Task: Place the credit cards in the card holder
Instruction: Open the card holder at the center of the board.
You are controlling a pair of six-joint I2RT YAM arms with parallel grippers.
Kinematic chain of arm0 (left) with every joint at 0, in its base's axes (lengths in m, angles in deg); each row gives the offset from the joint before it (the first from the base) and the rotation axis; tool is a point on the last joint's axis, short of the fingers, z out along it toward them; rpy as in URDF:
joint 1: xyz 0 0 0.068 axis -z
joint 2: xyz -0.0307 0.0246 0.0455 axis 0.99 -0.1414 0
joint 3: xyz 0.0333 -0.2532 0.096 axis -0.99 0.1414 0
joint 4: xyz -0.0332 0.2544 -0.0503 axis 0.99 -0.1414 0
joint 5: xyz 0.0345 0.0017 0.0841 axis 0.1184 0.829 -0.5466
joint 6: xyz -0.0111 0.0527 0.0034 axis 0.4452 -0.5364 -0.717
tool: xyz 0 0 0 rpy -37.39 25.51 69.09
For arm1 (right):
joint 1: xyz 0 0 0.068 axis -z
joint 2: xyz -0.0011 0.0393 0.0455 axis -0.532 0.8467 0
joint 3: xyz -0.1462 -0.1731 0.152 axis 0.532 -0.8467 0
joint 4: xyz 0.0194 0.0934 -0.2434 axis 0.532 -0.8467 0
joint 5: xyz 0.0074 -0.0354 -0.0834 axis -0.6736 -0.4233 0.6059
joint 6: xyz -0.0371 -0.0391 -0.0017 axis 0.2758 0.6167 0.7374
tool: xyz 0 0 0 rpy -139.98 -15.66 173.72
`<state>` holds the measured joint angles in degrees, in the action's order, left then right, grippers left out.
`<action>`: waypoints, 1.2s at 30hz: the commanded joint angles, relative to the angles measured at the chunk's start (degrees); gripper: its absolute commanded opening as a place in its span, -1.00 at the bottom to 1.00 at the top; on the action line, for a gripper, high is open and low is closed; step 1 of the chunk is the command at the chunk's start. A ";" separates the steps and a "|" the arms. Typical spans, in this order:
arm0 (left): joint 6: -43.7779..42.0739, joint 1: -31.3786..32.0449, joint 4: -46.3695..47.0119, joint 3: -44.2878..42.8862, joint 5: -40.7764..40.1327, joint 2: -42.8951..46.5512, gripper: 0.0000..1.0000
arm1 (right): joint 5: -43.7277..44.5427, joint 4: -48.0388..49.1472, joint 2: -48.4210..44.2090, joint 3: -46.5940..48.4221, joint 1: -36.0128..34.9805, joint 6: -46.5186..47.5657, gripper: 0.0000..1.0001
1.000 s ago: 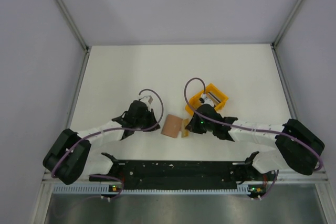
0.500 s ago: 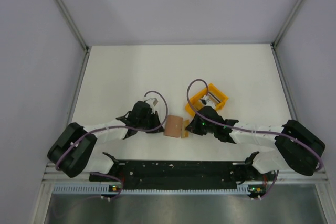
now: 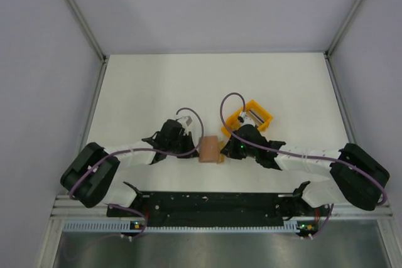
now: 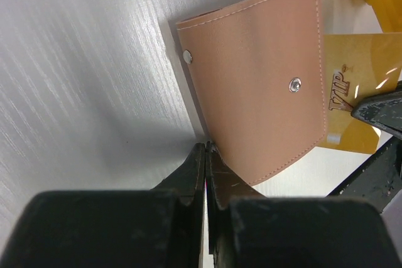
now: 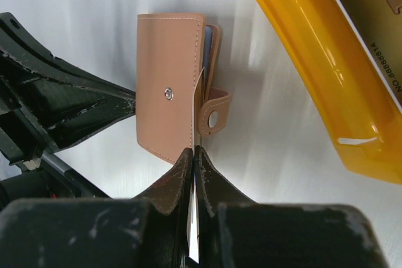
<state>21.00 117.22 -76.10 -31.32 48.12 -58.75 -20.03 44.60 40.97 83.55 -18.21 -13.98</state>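
**Gold credit card (image 4: 361, 86) pinched, card holder (image 5: 166, 117) just ahead**

My right hand (image 5: 193, 155) is clamped on the card's near end. It should be stiff, slick and light, so a flat grip there suits it. Its far end reaches the tan holder's open side, just beyond my fingertips. Across the holder, my left hand (image 4: 206, 152) is closed, its tips touching the soft leather edge. I cannot tell whether it pinches the leather. Ahead and right of my right hand, the yellow tray (image 5: 301, 54) holds another printed card (image 5: 370, 4).
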 commanded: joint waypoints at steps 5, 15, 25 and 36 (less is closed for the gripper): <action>-1.87 0.51 -0.66 -2.15 -1.46 -1.58 -1.00 | -1.76 0.21 -3.61 4.85 0.07 3.65 -1.00; -2.84 0.50 -0.92 -2.59 -1.46 -1.93 -1.00 | 1.40 -12.01 -1.42 12.13 -1.24 8.48 -1.00; -3.28 0.42 -0.84 -2.86 -1.37 -1.93 -1.00 | 1.49 -17.64 2.45 18.03 -3.26 11.65 -1.00; -3.37 0.51 -0.75 -2.77 -1.20 -1.67 -1.00 | 0.88 -18.27 2.99 19.27 -3.53 12.62 -1.00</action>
<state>18.71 117.44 -76.87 -32.87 47.48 -59.85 -18.13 24.18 44.27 100.44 -21.07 -2.36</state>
